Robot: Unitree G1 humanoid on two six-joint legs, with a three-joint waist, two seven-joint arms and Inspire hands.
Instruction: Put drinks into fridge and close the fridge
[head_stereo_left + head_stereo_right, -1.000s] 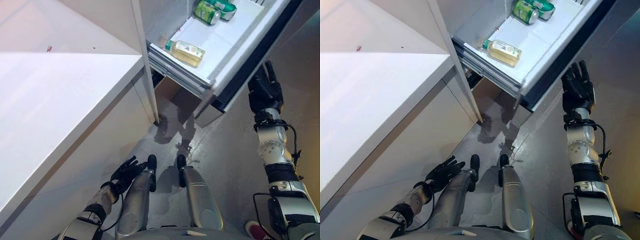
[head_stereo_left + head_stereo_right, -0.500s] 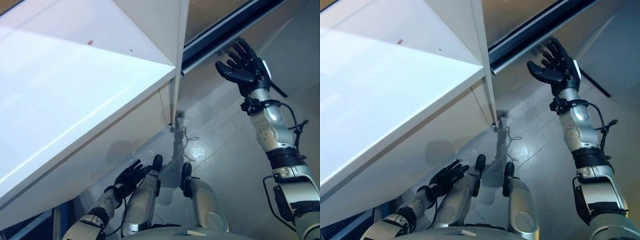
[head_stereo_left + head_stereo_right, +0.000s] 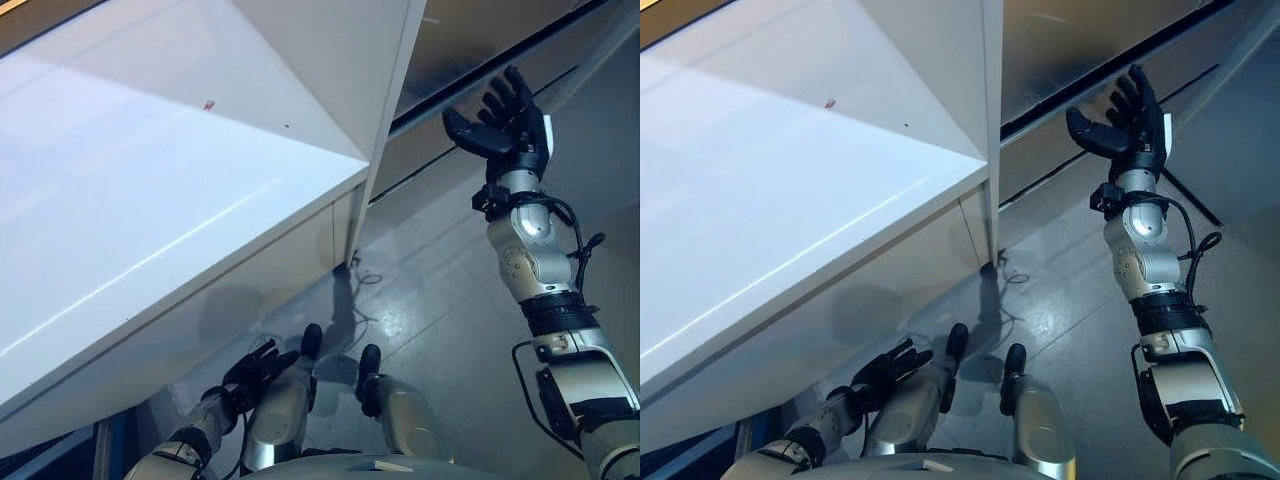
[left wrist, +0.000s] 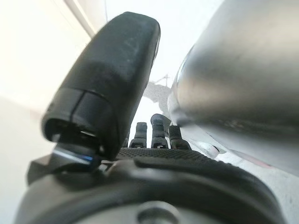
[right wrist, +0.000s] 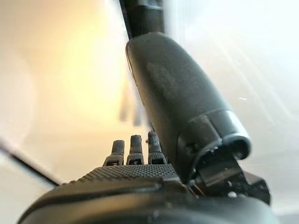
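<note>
The fridge's grey front (image 3: pixel 470 35) stands shut beside the white cabinet side, with a dark seam (image 3: pixel 440 103) running across it. No drinks show in any view. My right hand (image 3: pixel 510 125) is raised with straight, spread fingers at the fridge front, close to the seam; the right wrist view shows the thumb (image 5: pixel 177 93) and straight fingers (image 5: pixel 133 147) before a pale blurred surface. My left hand (image 3: pixel 255 368) hangs beside my left thigh, fingers relaxed and holding nothing.
A large white counter (image 3: pixel 150 200) fills the left side, its corner meeting a white upright panel (image 3: pixel 385 130) next to the fridge. Grey floor (image 3: pixel 440 300) lies below, between the counter and my right arm.
One second ago a fridge drawer stood open with a bottle and cans inside. It is now shut and the drinks are hidden. My right hand has risen along its front; the camera also shifted.
</note>
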